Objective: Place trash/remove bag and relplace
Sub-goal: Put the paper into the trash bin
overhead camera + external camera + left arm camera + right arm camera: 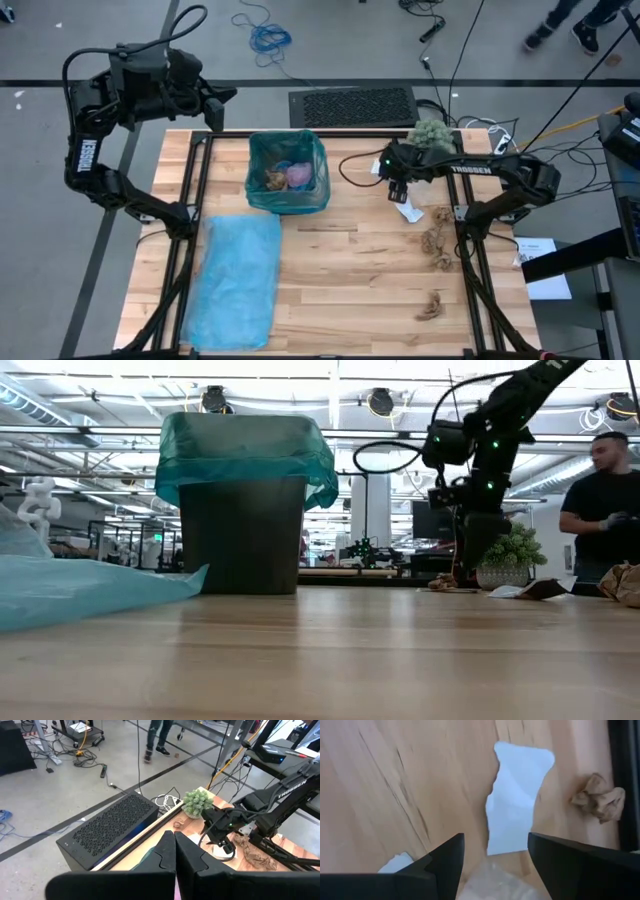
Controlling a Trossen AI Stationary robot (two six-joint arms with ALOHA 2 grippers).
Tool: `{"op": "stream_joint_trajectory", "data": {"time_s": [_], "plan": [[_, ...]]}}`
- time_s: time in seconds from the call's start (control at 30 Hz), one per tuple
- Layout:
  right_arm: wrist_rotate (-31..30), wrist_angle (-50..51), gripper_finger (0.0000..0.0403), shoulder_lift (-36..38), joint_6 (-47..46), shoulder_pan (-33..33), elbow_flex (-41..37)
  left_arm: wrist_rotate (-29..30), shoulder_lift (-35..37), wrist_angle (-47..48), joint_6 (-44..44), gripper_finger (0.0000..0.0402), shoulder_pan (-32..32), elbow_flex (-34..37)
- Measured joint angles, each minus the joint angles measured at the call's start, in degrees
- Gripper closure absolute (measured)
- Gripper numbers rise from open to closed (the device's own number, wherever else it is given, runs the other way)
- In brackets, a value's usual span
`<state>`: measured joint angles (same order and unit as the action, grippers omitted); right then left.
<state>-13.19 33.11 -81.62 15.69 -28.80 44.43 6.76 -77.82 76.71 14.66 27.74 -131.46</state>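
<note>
A dark bin lined with a teal bag (288, 172) stands at the table's far middle, with a lilac-pink piece (298, 176) and a brown wad inside. My right gripper (495, 840) hangs open, pointing down, just above a flat white scrap (517, 805) lying on the table; a pale crumpled piece (492, 880) shows between its fingers' bases. In the high view this gripper (397, 190) is right of the bin. Brown paper wads (437, 243) lie on the table near the right rail. My left gripper (175, 855) is shut and empty, raised beyond the table's far left corner (215, 100).
A spare blue bag (235, 282) lies flat on the near left of the table. A small green potted plant sits at the far right edge. Another brown wad (432, 305) lies near the front right. A person (600, 510) stands behind the table.
</note>
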Motion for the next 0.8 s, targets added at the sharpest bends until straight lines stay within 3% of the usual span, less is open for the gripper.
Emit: {"op": "stream_joint_trajectory", "data": {"time_s": [0.47, 0.67, 0.8], "plan": [[1.47, -8.87, 0.02, -2.35, 0.26, 0.0, -3.0, 0.0, 0.0, 0.15, 0.09, 0.0402, 0.0, 0.0], [-1.78, -11.43, 0.0201, -6.42, -0.21, -0.02, -3.02, -0.01, 0.0, 0.18, 1.48, 0.0402, 0.0, 0.0], [-3.39, -12.85, 0.0234, -7.73, -0.44, -0.38, -3.02, -0.02, 0.0, 0.39, 1.59, 0.0402, -0.01, 0.0]]}}
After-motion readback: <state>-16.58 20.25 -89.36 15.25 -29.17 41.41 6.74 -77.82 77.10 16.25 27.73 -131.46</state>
